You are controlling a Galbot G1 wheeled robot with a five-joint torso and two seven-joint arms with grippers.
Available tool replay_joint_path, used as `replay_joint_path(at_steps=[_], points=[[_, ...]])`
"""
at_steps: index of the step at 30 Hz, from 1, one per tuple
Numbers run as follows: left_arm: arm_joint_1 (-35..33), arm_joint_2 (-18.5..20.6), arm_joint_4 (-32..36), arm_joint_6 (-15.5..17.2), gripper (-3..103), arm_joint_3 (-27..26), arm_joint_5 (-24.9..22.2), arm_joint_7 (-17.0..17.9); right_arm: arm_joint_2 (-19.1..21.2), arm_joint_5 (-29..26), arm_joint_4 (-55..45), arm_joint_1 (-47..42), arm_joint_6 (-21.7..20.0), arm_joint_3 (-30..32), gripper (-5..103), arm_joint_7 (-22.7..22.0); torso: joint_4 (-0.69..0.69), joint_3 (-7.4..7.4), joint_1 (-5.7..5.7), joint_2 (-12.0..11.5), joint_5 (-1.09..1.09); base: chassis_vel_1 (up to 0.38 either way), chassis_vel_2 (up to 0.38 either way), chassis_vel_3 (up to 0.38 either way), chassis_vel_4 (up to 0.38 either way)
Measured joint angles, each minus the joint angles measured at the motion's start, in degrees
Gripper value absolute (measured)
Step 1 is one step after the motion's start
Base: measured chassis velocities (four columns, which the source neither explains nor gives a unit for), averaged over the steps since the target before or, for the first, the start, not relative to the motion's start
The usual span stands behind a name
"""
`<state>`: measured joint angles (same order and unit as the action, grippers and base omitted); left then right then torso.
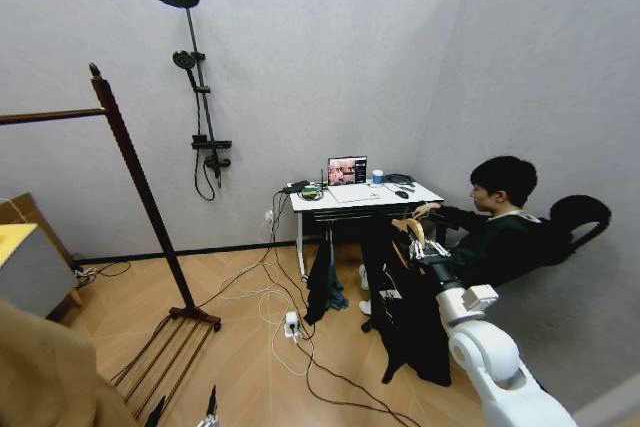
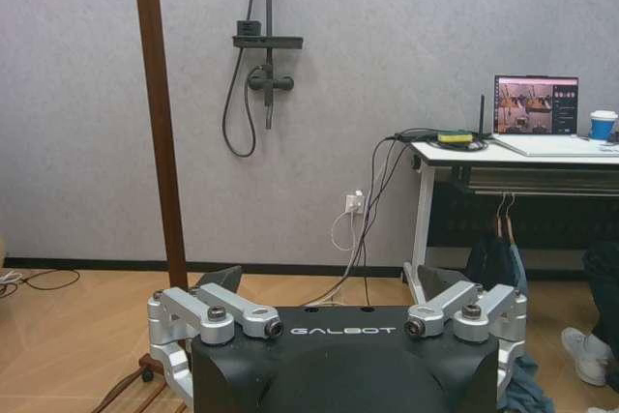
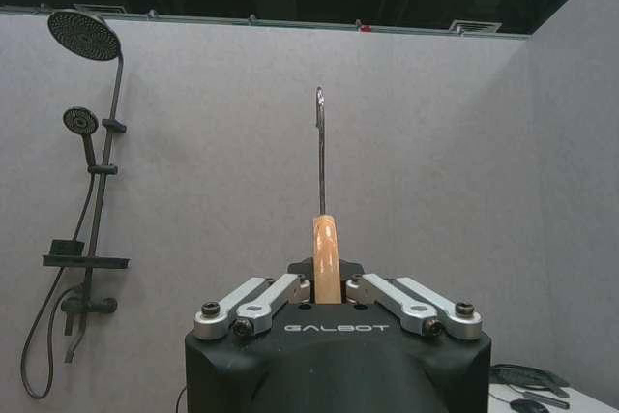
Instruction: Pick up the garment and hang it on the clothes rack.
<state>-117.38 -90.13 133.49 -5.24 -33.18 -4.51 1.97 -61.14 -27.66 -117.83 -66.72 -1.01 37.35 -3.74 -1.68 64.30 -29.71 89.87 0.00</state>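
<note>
A: What does the garment (image 1: 415,332) look like?

B: Black and limp, hanging in loose folds from a light wooden hanger (image 1: 412,232). It sits in the lower right of the head view, in front of the white desk (image 1: 345,194) and just beside a seated person.

A: Who holds it?

B: The right gripper (image 1: 422,250). In the right wrist view its fingers (image 3: 290,289) are closed on the hanger's pale wooden neck (image 3: 326,258), one pressed to each side.

A: Which way does it point?

B: The hanger's metal hook (image 3: 319,147) stands straight up in the middle of the right wrist frame, toward the dark ceiling. The garment's long axis runs vertically, draping down from the hanger toward the floor.

A: Any writing?

B: "GALBOT" in pale letters on the black body of each gripper, in both wrist views. The laptop (image 2: 535,105) screen on the desk is lit, but its content is too small to read.

A: And the rack?

B: The rack (image 1: 140,187) is at the left of the head view, well apart from the garment: a dark reddish-brown upright with a finial, leaning in the frame, a bar running off the left edge, slats at its base.

A: The left gripper?

B: The left gripper (image 2: 343,311) is at the bottom of the left wrist frame, fingers spread wide with nothing between them, the rack's upright (image 2: 160,118) beyond it.
</note>
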Motion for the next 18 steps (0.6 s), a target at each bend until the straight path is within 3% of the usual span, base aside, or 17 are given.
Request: replay_joint_path(at_steps=[13, 18], points=[[0.0, 0.0, 0.0, 0.0, 100, 0.0, 0.0, 0.0, -0.8, -0.7, 0.1, -0.9, 1.4, -1.3, 10, 1.0, -0.03, 0.00, -0.01, 0.0, -0.01, -0.264, 0.251, 0.263, -0.256], [0.0, 0.0, 0.0, 0.0, 100, 0.0, 0.0, 0.0, 0.0, -0.8, 0.0, 0.5, 0.0, -2.2, 10, 1.7, -0.03, 0.03, -0.11, 0.0, -0.02, -0.269, 0.250, 0.236, -0.229]])
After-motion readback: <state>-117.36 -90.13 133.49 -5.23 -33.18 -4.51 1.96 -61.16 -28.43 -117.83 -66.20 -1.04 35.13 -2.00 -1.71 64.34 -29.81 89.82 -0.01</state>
